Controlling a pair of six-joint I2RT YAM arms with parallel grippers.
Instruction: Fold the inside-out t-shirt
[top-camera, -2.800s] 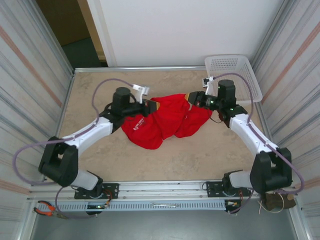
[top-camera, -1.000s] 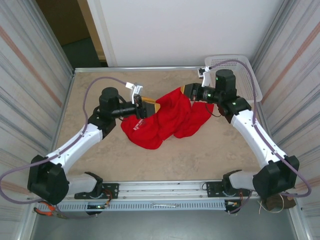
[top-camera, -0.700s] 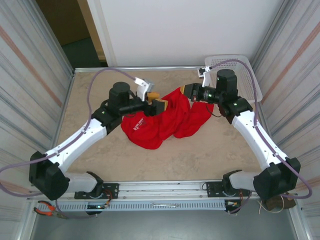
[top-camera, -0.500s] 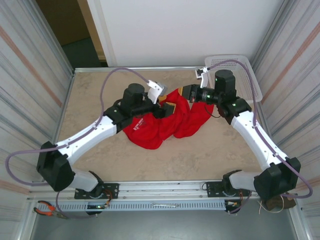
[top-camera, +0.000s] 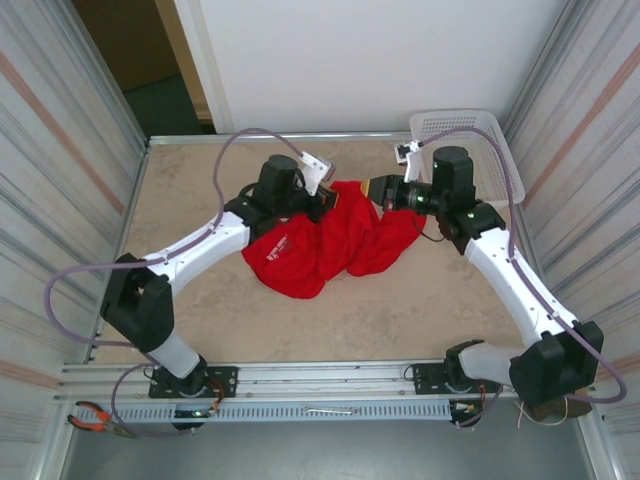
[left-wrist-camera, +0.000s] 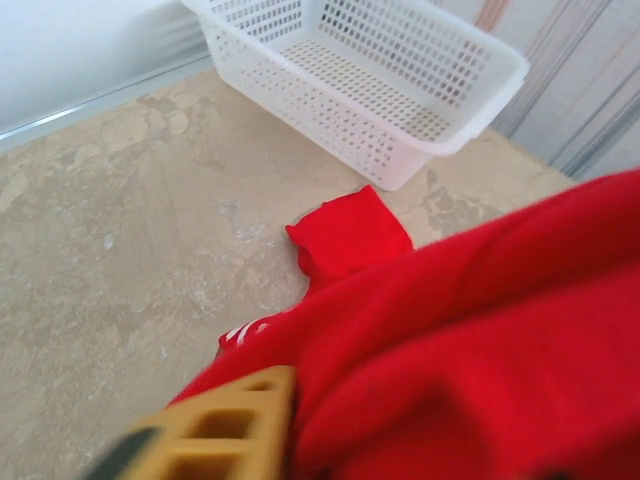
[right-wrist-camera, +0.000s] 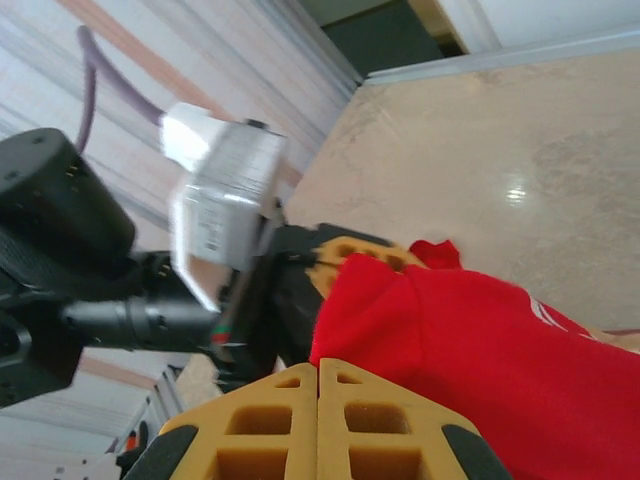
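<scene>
Inside-out t-shirt (top-camera: 320, 245) lay crumpled on the table (top-camera: 420, 310) between my 2 grippers: soft, light, limp. Right gripper (top-camera: 376, 190) was clamped on its far edge; left gripper (top-camera: 330, 200) seemed pinched on cloth too. Better hold: shoulder seams.

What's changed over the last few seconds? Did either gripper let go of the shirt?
The left gripper moved right and toward the far edge, open, and was closing on the t-shirt again close to the right gripper. Both let go, then closed again. The right gripper rose a little; the shirt's lower heap and the white basket stayed put.
</scene>
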